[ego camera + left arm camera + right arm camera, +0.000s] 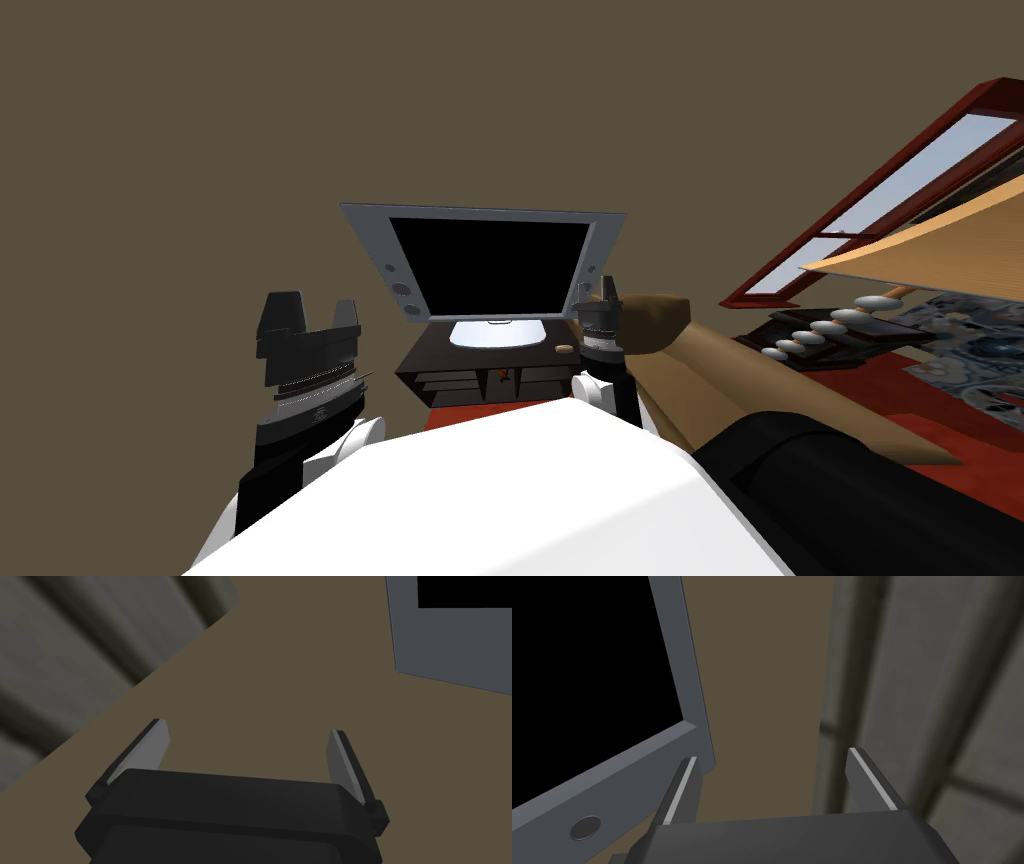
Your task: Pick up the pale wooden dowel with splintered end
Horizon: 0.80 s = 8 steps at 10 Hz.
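Grippers are both empty: left gripper (250, 735) and right gripper (772, 755) hold their fingers spread, raised in front of the television (487, 262). A small tan piece, judged to be the dowel (564, 349) though too small to confirm, lies on the dark stand (440, 372), just beside the white base (497, 334) and near the right gripper. Step in hand: approach. Next move: lower the right gripper to the stand top and straddle the dowel. No brand, label or writing is legible.
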{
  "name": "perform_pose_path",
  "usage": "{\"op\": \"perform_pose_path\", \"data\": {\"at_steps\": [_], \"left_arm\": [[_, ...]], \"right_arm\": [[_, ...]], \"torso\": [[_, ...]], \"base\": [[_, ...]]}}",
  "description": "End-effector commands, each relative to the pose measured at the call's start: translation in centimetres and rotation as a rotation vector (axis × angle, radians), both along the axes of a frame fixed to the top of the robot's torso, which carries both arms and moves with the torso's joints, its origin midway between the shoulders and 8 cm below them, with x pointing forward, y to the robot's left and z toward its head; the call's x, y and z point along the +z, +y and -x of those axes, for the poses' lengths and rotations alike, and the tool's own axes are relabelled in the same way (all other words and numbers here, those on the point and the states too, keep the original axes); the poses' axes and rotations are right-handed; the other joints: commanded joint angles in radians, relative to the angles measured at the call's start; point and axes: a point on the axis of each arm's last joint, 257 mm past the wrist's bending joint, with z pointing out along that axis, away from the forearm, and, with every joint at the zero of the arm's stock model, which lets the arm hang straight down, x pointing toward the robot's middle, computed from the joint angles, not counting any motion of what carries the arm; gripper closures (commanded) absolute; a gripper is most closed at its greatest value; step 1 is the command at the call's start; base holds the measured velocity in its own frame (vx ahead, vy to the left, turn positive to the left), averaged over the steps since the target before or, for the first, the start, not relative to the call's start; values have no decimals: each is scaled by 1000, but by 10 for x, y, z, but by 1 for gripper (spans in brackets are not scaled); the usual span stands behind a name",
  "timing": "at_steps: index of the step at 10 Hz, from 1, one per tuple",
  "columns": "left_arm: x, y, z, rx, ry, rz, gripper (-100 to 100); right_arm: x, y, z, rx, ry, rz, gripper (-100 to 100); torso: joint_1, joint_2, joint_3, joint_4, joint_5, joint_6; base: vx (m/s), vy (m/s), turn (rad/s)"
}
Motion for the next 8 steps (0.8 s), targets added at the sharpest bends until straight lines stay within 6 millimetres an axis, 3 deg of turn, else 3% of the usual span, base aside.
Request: {"op": "perform_pose_path", "data": {"at_steps": [1, 5, 8], "left_arm": [[0, 0, 0, 0, 0, 0, 0], [0, 0, 0, 0, 0, 0, 0], [0, 0, 0, 0, 0, 0, 0]], "right_arm": [[-4, 6, -4, 8, 17, 41, -100], [-32, 30, -25, 13, 99, 216, -100], [-72, 51, -46, 3, 184, 407, -100]], "torso": [[0, 0, 0, 0, 0, 0], [-2, 3, 2, 1, -1, 0], [-3, 4, 2, 1, -1, 0]], "base": [[-9, -8, -24], [-39, -30, -35], [-64, -44, -47]]}}
